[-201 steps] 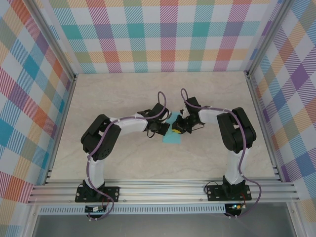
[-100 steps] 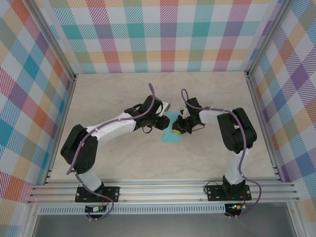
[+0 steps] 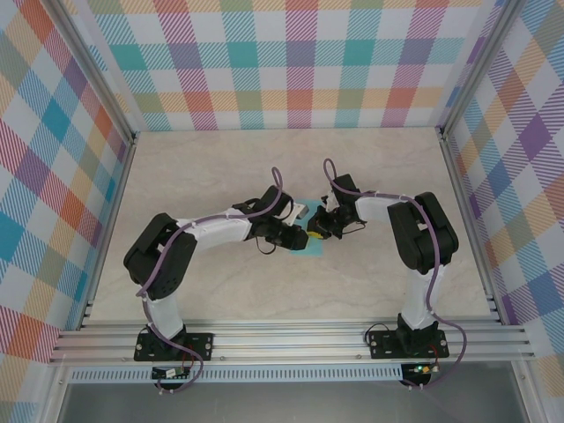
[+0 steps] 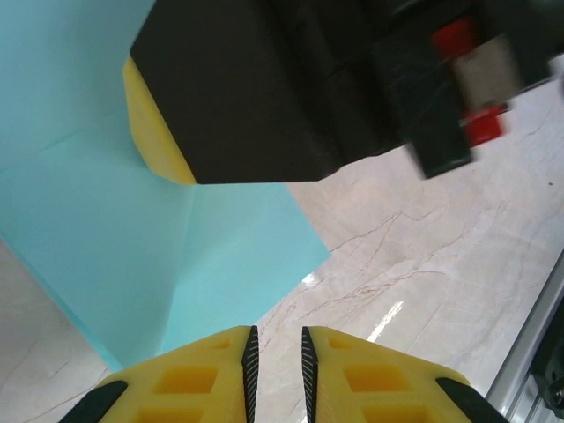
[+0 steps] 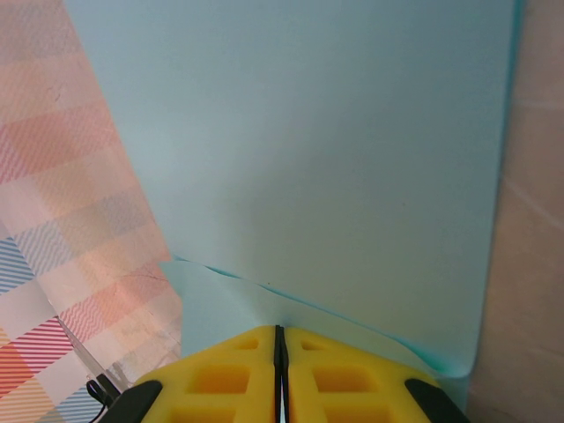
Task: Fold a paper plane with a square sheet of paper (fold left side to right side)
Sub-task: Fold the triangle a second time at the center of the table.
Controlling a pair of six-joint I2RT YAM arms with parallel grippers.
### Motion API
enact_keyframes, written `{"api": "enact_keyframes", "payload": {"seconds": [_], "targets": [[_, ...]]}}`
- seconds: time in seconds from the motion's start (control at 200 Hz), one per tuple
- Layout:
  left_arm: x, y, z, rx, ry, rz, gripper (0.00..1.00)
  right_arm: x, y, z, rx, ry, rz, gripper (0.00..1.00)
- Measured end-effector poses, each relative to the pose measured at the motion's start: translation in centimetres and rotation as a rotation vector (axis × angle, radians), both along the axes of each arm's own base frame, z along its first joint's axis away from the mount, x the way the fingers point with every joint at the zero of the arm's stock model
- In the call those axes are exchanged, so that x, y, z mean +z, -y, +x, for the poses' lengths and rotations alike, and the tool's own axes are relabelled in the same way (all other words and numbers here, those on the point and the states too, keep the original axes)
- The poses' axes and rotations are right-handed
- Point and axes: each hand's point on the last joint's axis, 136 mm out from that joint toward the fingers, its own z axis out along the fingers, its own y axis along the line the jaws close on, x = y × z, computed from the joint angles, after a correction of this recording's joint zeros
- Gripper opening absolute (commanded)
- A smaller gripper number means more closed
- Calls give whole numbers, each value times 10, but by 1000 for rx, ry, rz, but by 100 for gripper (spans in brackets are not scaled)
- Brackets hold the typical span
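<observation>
Presently: square sheet of paper (image 4: 106, 238), turquoise, lying on the bench (image 4: 423, 291) between both hands, one part raised. Right hand (image 5: 279, 339) pressed together, apparently pressing the sheet down. Left hand (image 4: 276, 352) slightly parted, empty, at the sheet's near edge, with its crease running straight ahead.

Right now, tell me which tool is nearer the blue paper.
Right. The right tool is shut on the sheet of paper, touching it. The left tool sits at its edge, slightly open, nothing between its fingers.
</observation>
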Motion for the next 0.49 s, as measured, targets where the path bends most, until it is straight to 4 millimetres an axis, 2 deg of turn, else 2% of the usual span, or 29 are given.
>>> {"api": "enact_keyframes", "payload": {"seconds": [0.15, 0.495], "targets": [[-18, -1, -2, -1, -34, 27, 21, 0, 0, 0, 0, 0, 0, 9], [-37, -12, -7, 14, -45, 70, 20, 0, 0, 0, 2, 2, 0, 9]]}}
